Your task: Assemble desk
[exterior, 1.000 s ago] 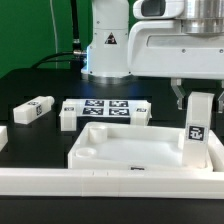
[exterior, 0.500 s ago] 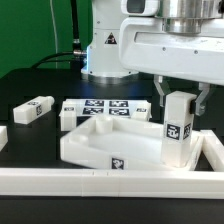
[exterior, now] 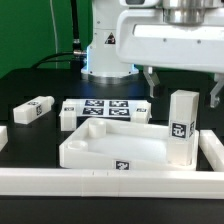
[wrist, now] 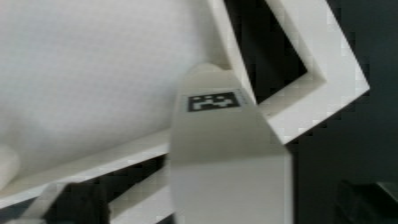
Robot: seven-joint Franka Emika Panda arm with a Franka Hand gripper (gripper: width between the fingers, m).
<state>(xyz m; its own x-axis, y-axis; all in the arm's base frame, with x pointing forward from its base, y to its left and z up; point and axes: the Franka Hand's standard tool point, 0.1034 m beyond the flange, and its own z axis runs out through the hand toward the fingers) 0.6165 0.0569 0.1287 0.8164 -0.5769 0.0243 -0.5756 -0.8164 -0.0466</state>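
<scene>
The white desk top (exterior: 110, 146) lies against the front rail, raised rim up, with a tag on its front edge. One square white leg (exterior: 182, 128) stands upright in its corner socket at the exterior view's right. My gripper (exterior: 182, 82) hangs just above that leg, fingers (exterior: 150, 78) spread wide on either side and clear of it. In the wrist view the leg (wrist: 222, 150) rises toward the camera beside the desk top (wrist: 89, 80). Another leg (exterior: 32, 110) lies on the table at the exterior view's left.
The marker board (exterior: 105, 107) lies behind the desk top, with a short white leg (exterior: 67, 119) at its left end. The long white rail (exterior: 110, 184) edges the table at the front and right. The robot base (exterior: 105, 45) stands behind.
The leg and desk top shifted toward the exterior view's left. The fingers, close around the leg half a second ago, have spread apart and lifted off it.
</scene>
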